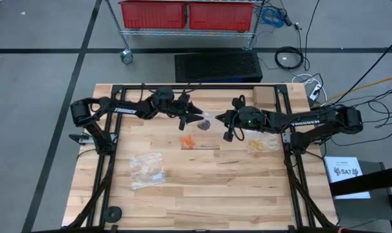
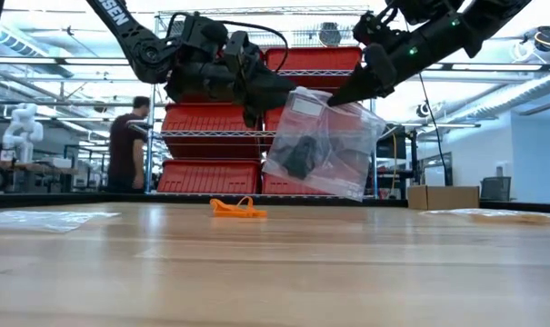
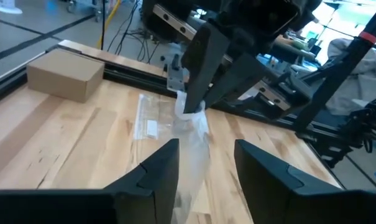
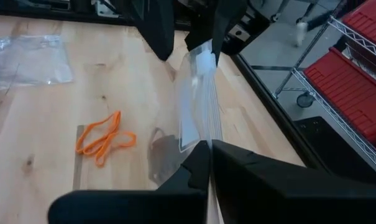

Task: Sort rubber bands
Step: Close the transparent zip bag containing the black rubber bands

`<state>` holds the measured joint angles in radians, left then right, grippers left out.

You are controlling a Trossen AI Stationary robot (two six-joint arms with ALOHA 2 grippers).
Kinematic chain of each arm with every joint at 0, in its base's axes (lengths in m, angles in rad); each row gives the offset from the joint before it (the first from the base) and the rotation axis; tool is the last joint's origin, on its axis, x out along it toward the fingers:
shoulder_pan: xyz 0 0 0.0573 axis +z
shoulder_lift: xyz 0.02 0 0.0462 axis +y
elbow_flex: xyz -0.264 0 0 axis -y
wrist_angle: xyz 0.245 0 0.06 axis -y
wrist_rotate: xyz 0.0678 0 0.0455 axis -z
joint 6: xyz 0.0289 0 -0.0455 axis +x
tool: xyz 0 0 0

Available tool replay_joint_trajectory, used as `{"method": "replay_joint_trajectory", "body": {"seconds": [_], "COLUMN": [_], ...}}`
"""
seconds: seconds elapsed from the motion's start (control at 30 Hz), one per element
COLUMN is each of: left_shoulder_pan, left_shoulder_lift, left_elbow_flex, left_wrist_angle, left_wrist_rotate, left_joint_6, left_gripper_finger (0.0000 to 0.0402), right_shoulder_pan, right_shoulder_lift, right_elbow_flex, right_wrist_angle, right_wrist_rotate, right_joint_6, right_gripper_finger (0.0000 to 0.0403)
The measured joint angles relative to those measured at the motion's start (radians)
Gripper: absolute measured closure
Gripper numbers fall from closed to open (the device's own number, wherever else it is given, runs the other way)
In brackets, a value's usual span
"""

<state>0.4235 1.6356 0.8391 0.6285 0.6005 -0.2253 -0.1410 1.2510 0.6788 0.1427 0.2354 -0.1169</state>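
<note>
- The right end effector [image 2: 334, 98] has its fingers pressed together on the top edge of a clear zip bag [image 2: 322, 145], which hangs in the air above the middle of the surface [image 2: 275, 263], toward the far edge.
- The low view shows black rubber bands [image 2: 299, 156] sitting as a dark clump inside the hanging bag; in the high view the same bag [image 1: 205, 123] is only a small grey patch between the two arms.
- The left end effector [image 3: 206, 162] stands with its fingers partly open, one on each side of the bag's lower part [image 3: 192, 146]. Whether either finger touches the plastic cannot be told.
- The right wrist view looks down the bag [image 4: 200, 106] from its pinched edge and shows the orange rubber bands [image 4: 105, 141] lying loose on the bare wood below and beside the bag, touching neither end effector.
- In the high view the orange bands [image 1: 189, 140] lie near the centre of the surface; the low view shows them [image 2: 237, 209] flat on the wood.
- The high view shows a second clear bag [image 1: 146, 169] lying flat toward the left edge and a third bag [image 1: 264, 144] with pale tan bands toward the right edge, under the right arm.
- The left wrist view shows a cardboard box [image 3: 65, 74] at the far right corner.
- The low view alone shows a person [image 2: 129, 145] standing in the room beyond, beside red bins [image 2: 211, 118] on a wire rack.
</note>
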Motion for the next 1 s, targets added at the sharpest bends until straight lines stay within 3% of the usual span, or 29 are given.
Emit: {"method": "replay_joint_trajectory", "body": {"seconds": [0.17,0.47,0.67,0.8,1.0], "left_shoulder_pan": [-0.008,-0.007,-0.007,-0.006,-0.020], "left_shoulder_lift": [0.000,0.000,0.000,0.000,0.000], "left_elbow_flex": [0.000,0.000,0.000,0.000,0.000], "left_wrist_angle": [0.001,0.019,0.018,0.014,0.006], "left_wrist_rotate": [-0.014,-0.016,-0.023,-0.023,-0.024], "left_joint_6": [0.003,0.029,0.056,0.079,0.130], "left_gripper_finger": [0.0279,0.0392,0.0397,0.0398,0.0400], "right_shoulder_pan": [0.000,0.000,0.005,0.000,-0.027], "right_shoulder_lift": [0.000,0.000,-0.004,-0.042,-0.057], "right_elbow_flex": [0.001,0.001,0.001,0.028,0.082], "right_wrist_angle": [0.004,0.004,0.000,-0.054,-0.035], "right_wrist_rotate": [-0.001,-0.006,-0.004,-0.009,-0.171], "right_joint_6": [0.000,0.000,0.062,0.163,0.279], "right_gripper_finger": [0.0403,0.0403,0.0398,0.0370,0.0308]}}
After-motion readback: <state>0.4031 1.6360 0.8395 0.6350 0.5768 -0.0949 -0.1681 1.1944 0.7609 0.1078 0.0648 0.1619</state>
